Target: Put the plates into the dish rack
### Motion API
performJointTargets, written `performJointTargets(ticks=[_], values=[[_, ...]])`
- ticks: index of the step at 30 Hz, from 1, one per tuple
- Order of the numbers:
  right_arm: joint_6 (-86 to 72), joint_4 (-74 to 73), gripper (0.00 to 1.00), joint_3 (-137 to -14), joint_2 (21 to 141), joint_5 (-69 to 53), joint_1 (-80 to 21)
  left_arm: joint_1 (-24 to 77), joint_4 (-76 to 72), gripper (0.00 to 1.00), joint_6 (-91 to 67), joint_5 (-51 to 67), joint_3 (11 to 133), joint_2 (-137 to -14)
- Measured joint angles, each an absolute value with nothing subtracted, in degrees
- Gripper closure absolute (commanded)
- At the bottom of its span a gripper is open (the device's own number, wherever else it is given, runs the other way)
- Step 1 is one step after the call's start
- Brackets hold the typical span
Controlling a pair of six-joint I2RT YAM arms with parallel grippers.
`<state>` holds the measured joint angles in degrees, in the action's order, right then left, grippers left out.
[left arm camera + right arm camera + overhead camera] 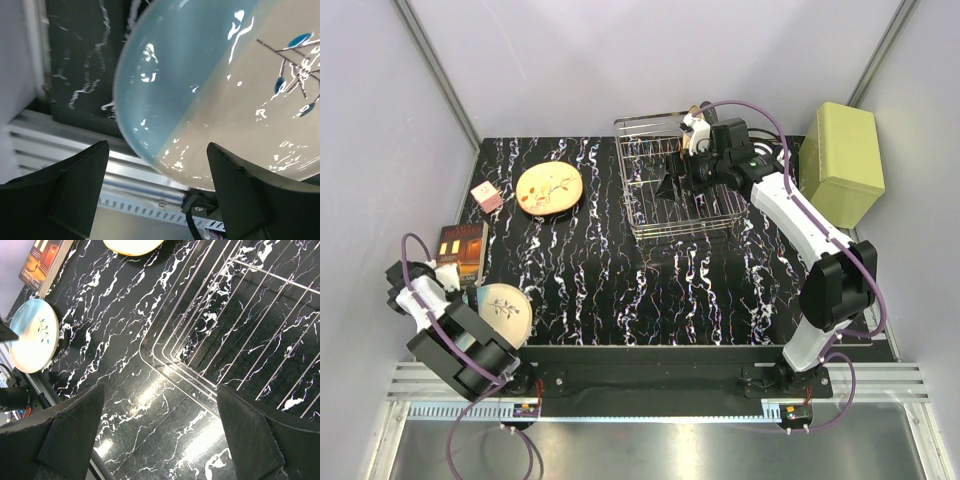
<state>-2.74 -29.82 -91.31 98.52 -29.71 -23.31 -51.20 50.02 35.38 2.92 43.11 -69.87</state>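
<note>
A tan plate [549,188] with a twig motif lies flat at the back left of the dark marbled table. A cream plate with a pale blue side [506,313] lies at the near left edge. My left gripper [463,287] is open beside it. In the left wrist view that plate [210,85] fills the frame, its rim between my left gripper's [157,145] spread fingers, not pinched. The wire dish rack [680,190] stands at the back centre. My right gripper [670,185] hovers open above its middle. The dark teal plate is out of view.
A pale green box [840,160] stands at the back right beside the rack. A book [462,250] and a small pink box [486,197] lie at the left. The aluminium rail [75,145] runs along the table's near edge, just past the cream plate.
</note>
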Motion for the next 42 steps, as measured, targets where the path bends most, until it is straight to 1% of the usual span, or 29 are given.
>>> performJointTargets(ticks=[4,10,15,19,25,31,36,42], values=[[-3.1,-29.9,0.0,-91.6,98.5,-29.7,-23.3,-52.1,47.8,0.16,36.3,2.9,39.6,-73.2],[-3.1,-29.9,0.0,-91.6,98.5,-29.6,-23.3,-54.1,47.3,0.17,36.4,4.2,41.6,-78.6],[-3.1,-29.9,0.0,-91.0,98.5,-29.5,-23.3,-54.3,48.2,0.24,37.3,5.5,42.7,-80.6],[-3.0,-29.9,0.0,-89.9,98.5,-28.9,-23.4,-52.7,48.1,0.25,39.7,5.9,42.7,-80.4],[-2.6,-29.8,0.0,-86.1,98.3,-28.1,-23.4,-40.6,45.1,0.25,45.2,6.7,39.2,-74.5],[-3.6,-29.4,0.0,-78.3,97.1,-28.2,-23.4,-28.6,45.6,0.25,44.5,7.7,38.7,-74.1],[-5.4,-28.8,0.0,-71.0,92.6,-28.1,-23.4,-18.7,46.8,0.25,40.3,8.9,40.4,-77.1],[-6.3,-27.5,0.0,-65.4,84.6,-28.1,-23.2,-5.1,48.2,0.25,33.5,11.1,45.1,-83.7]])
